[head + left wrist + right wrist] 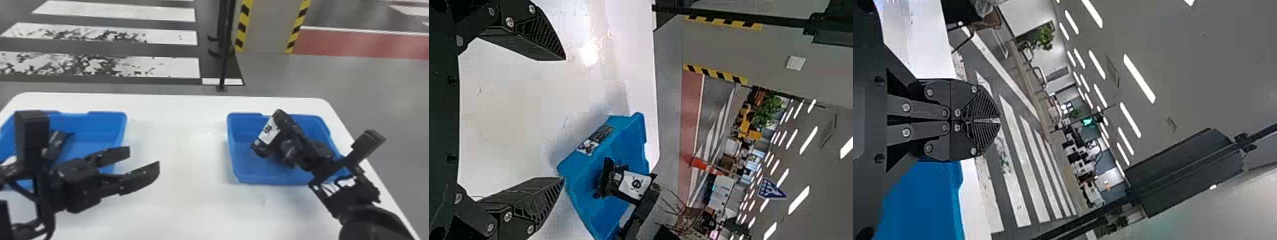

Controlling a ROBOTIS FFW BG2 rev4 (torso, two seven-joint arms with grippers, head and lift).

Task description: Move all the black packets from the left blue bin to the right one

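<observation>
Black left hand (144,158) spread, right hand (260,150) closed, right bin (271,179) beneath

Here's a black pole (224,63) standing just beyond the white table (191,204), a pillar (268,28) edged yellow-and-black nearby, white stripes (182,65) crossing the floor (383,83)!

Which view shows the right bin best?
The head view: it looks down into the right bin, though the right arm covers part. The left wrist view shows it from its left; the right wrist view, a part.
</observation>
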